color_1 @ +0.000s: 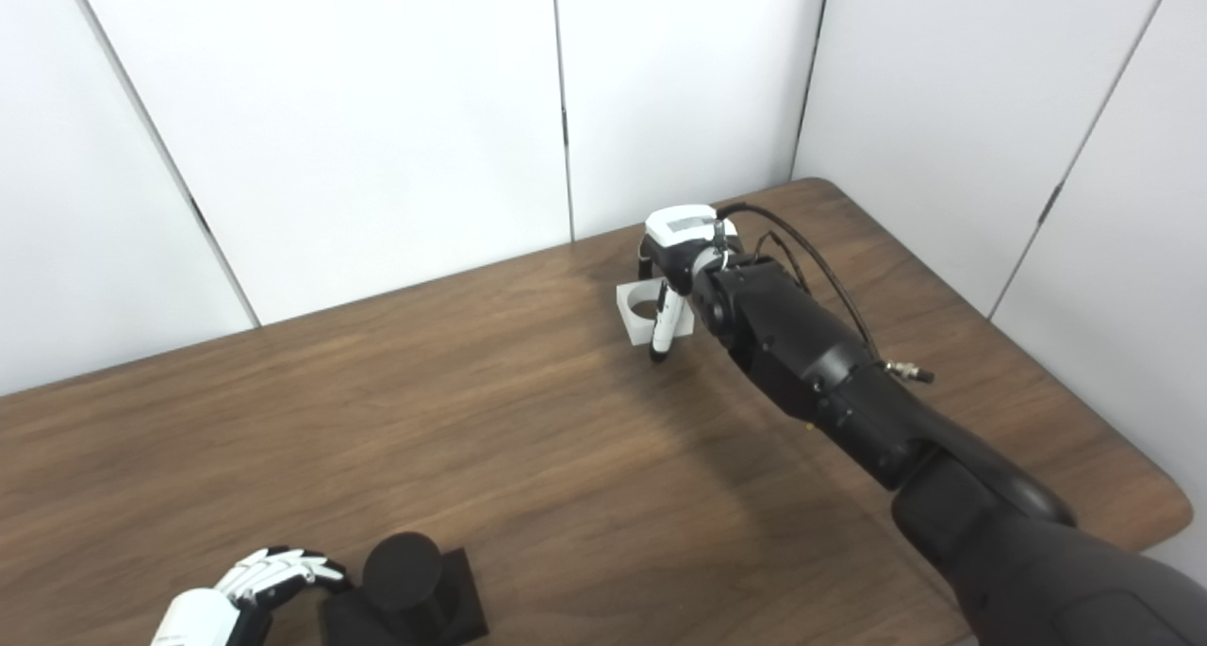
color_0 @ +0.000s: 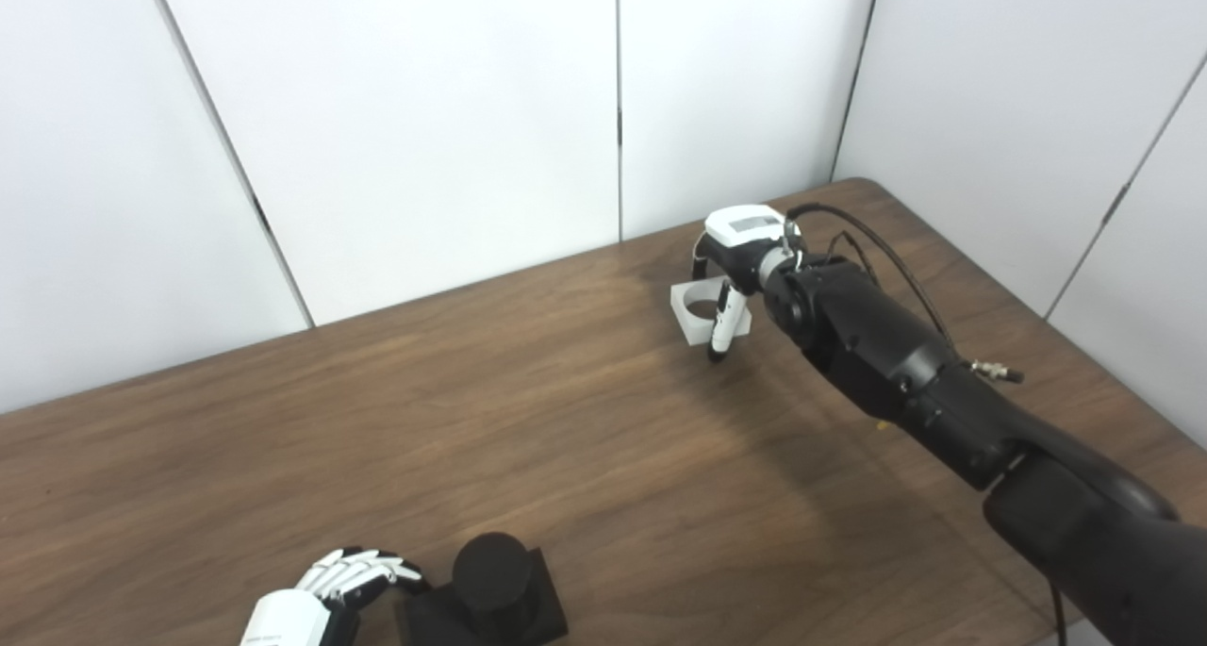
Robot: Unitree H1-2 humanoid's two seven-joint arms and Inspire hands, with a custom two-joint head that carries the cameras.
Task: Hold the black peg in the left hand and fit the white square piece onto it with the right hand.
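Presently catalogued, item one: white square piece, a flat block with a round hole through its middle, lying on the bench near the far right corner. Judged rigid, light and smooth-sided, likely moulded or printed plastic; not fragile, but apt to slide on the wood if pushed from one side only. Best taken by two opposite outer walls, leaving the hole unobstructed for fitting.

Item two: black peg, a short round post standing upright on a square black base at the near edge, left of centre. Judged stiff and somewhat heavier; hold by the base, keeping the post clear.

Right robot hand: poised over the white square piece, fingers curled down around it, one across the hole; whether it has a firm grasp cannot be told.

Left robot hand: fingers curled against the base's left side, seemingly grasping it.
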